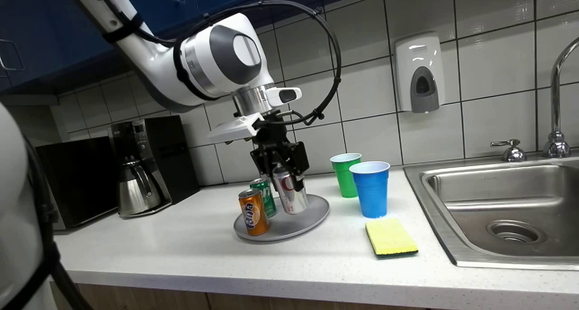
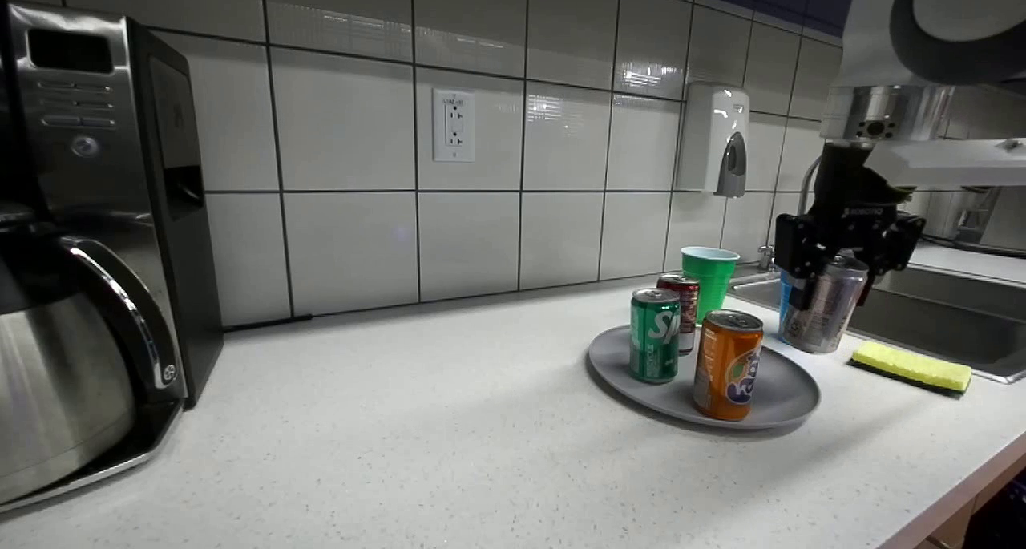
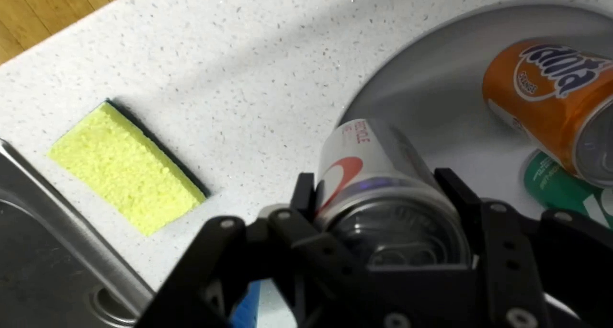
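Note:
My gripper (image 1: pixel 286 179) (image 2: pixel 834 291) (image 3: pixel 376 186) is shut on a silver soda can (image 1: pixel 290 202) (image 2: pixel 827 316) (image 3: pixel 378 160), a finger pressed to each side near its top. The can leans a little in both exterior views and looks raised, near the cup-side edge of a grey plate (image 1: pixel 316 212) (image 2: pixel 789 393) (image 3: pixel 421 107). On that plate stand an orange Fanta can (image 1: pixel 254 217) (image 2: pixel 721 365) (image 3: pixel 536 86) and a green Sprite can (image 1: pixel 269 202) (image 2: pixel 651 337) (image 3: pixel 558 186). A dark red can (image 2: pixel 688 292) behind them shows only in an exterior view.
A blue cup (image 1: pixel 372 190) and a green cup (image 1: pixel 346 178) (image 2: pixel 709 276) stand beside the plate. In front lies a yellow sponge (image 1: pixel 391 237) (image 2: pixel 914 365) (image 3: pixel 129 170). The sink (image 1: pixel 427 206) is beyond them; a coffee maker (image 1: pixel 158 160) (image 2: pixel 104 212) stands at the opposite end.

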You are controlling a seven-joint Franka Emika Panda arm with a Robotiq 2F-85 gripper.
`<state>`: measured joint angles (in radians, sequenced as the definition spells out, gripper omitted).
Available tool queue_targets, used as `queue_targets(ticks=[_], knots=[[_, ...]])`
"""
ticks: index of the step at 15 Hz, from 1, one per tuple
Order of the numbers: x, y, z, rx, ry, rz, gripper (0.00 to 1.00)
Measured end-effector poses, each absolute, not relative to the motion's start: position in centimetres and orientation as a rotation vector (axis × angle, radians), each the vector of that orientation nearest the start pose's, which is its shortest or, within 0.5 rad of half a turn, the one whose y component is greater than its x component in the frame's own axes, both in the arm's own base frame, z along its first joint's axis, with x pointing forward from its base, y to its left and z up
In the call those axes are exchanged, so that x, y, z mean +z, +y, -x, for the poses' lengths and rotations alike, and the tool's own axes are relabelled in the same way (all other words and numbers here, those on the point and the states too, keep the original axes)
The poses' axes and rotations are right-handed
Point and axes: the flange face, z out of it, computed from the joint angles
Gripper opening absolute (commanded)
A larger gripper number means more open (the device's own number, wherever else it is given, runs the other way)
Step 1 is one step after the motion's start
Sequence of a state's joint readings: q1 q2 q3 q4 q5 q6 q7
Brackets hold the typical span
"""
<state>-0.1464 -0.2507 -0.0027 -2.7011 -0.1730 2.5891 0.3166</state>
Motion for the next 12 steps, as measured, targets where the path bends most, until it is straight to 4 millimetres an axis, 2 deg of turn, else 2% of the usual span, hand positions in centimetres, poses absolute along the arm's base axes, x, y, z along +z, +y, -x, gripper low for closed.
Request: queue_targets(ticks=[7,12], knots=[[30.9,-4.0,-44.3,-0.196,0.465,3.174,0.39],[29.5,-3.2,-45.9,-0.154,0.437,3.177,0.39]])
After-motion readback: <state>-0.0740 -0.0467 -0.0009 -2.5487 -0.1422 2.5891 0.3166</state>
